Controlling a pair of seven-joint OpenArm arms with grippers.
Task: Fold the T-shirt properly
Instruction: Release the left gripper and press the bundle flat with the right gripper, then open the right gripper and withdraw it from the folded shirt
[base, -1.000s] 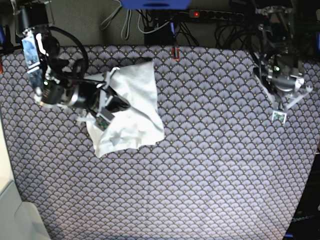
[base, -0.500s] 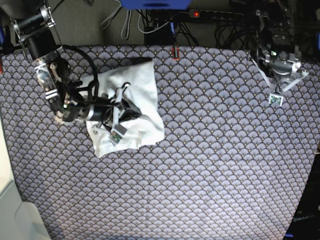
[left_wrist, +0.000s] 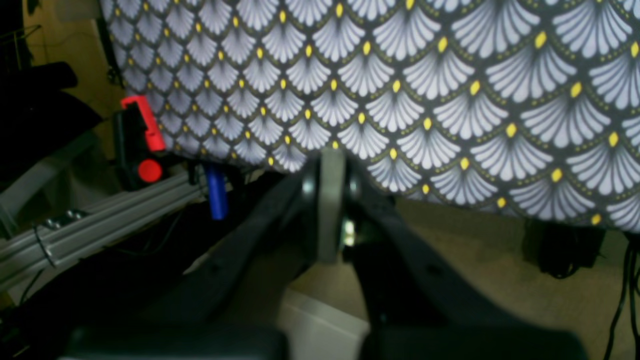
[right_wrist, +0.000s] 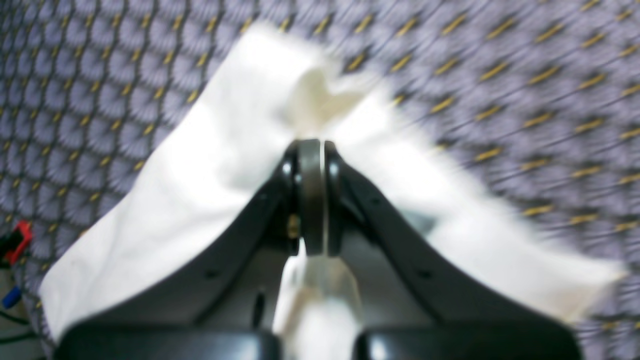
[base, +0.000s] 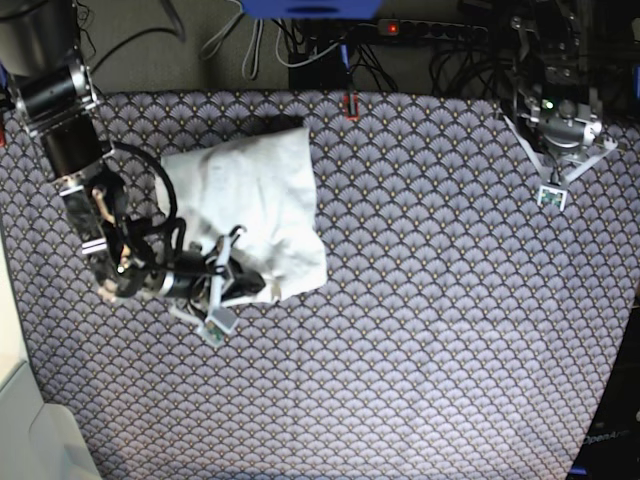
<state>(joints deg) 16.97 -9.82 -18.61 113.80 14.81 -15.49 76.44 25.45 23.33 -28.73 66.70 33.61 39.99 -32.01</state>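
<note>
Base view shows the right pincer (base: 232, 282) shut and empty over the near edge of the T-shirt (base: 255, 200), which spreads beyond it on the surface (base: 430, 330), mid-fold; next it likely goes on with the fold, while the left pincer (base: 553, 180) idles closed, empty.

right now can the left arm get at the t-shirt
Probably not without a long reach: the left gripper sits shut at the table's far corner, with bare patterned cloth between it and the T-shirt, which the right gripper is over but does not hold.
</note>
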